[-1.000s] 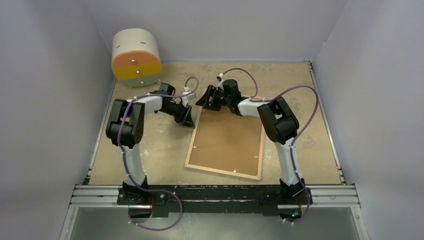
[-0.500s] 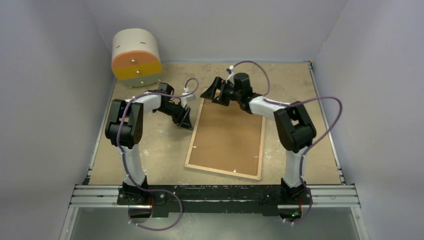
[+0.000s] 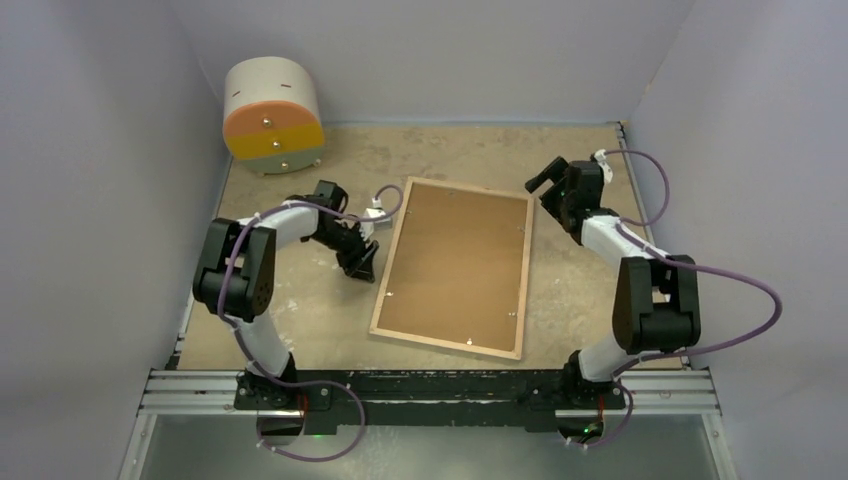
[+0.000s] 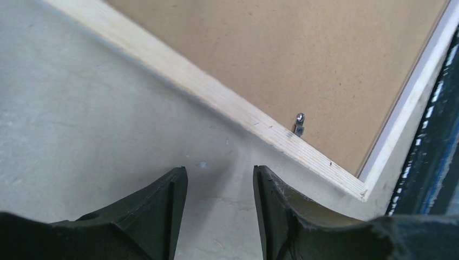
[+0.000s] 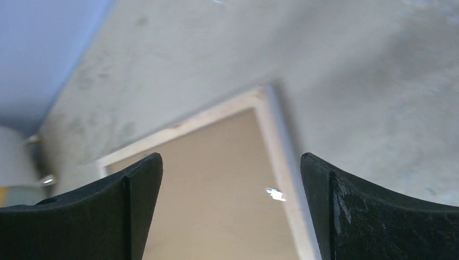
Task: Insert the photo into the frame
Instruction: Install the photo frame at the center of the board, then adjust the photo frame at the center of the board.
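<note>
The frame (image 3: pixel 446 344) lies face down at the table's middle, its light wooden rim around a brown backing board (image 3: pixel 455 265). The photo is hidden. My left gripper (image 3: pixel 362 262) is low over the table just left of the frame's left rim, open and empty. In the left wrist view the rim (image 4: pixel 216 95) runs diagonally ahead of my left gripper (image 4: pixel 220 170), with a metal tab (image 4: pixel 299 123) on the board. My right gripper (image 3: pixel 545 180) hovers by the frame's far right corner, wide open and empty. The right wrist view shows my right gripper (image 5: pixel 231 157) above the rim (image 5: pixel 205 116).
A round cream cabinet with orange and yellow drawers (image 3: pixel 272 118) stands at the far left corner. Pale walls close in the left, back and right sides. A metal rail (image 3: pixel 430 385) carrying both arm bases runs along the near edge.
My right arm swung from the frame's far left corner across to its far right corner and opened wider. My left gripper drew back slightly from the rim and opened more.
</note>
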